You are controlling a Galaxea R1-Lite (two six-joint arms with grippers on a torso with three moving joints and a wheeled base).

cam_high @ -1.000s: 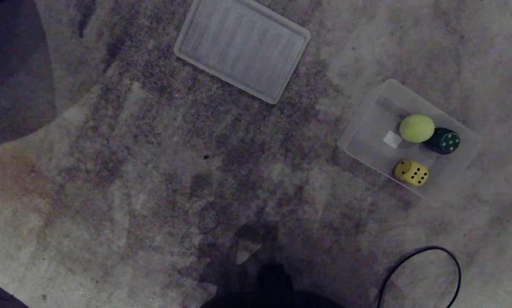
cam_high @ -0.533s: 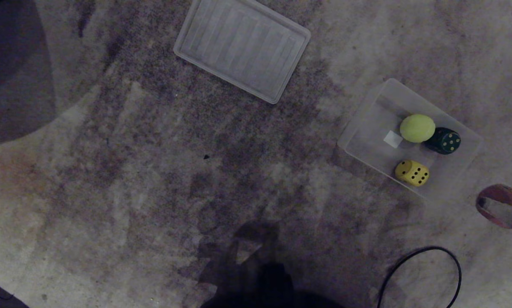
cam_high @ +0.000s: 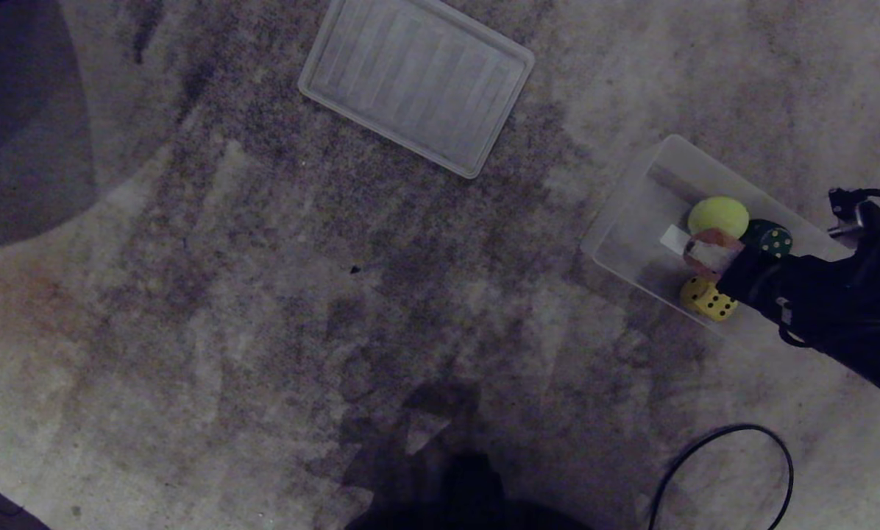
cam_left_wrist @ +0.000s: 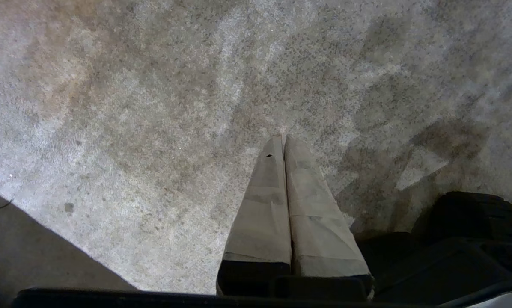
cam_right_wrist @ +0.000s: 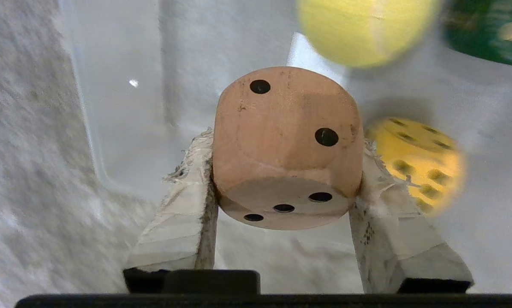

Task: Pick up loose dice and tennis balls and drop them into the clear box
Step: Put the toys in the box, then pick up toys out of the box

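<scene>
My right gripper [cam_high: 708, 254] reaches in from the right and hangs over the clear box [cam_high: 631, 210], shut on a beige die [cam_right_wrist: 288, 141] whose two- and three-pip faces show in the right wrist view. The die [cam_high: 707, 252] is held above the box floor, between the other pieces. Inside the box lie a tennis ball [cam_high: 718, 216], a dark green die [cam_high: 772, 237] and a yellow die [cam_high: 707, 302]. The left gripper [cam_left_wrist: 284, 139] is parked over bare carpet, its fingers pressed together with nothing between them.
A flat ribbed white panel [cam_high: 416, 85] lies on the carpet at the back, left of the box. A black cable loop [cam_high: 727, 456] lies near the front right. A dark patch [cam_high: 20, 125] covers the far left corner.
The right arm came into view from the right edge and swung over the clear box with the beige die in its grip. The pieces inside the box have not moved.
</scene>
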